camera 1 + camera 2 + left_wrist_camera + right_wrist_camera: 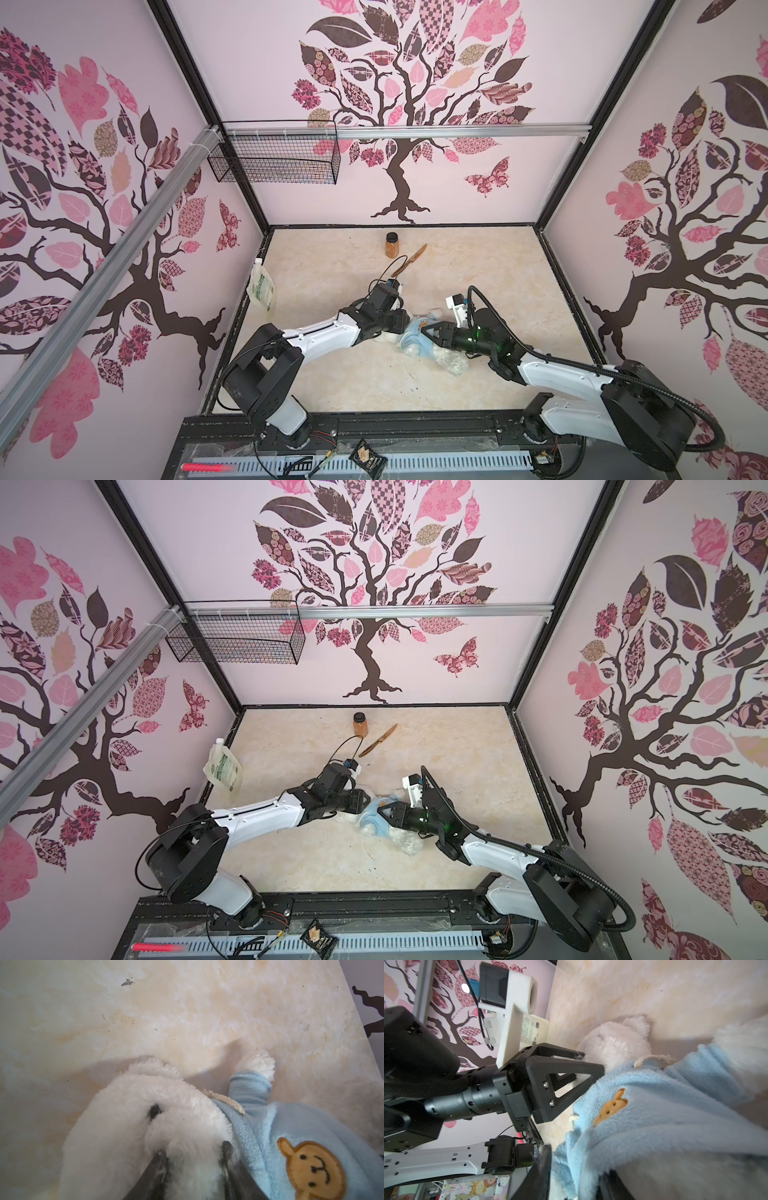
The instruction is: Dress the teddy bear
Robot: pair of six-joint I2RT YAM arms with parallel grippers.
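The teddy bear (451, 361) lies near the middle of the bench (478, 270), somewhat toward its front edge, with a light blue shirt (415, 338) already over its body and one arm through a sleeve. The left gripper (193, 1150) pinches the white fur of the bear's face between its fingers. The right gripper (577, 1161) appears to be clenched on the light blue shirt at its bunched lower edge, though the close blur makes that uncertain.
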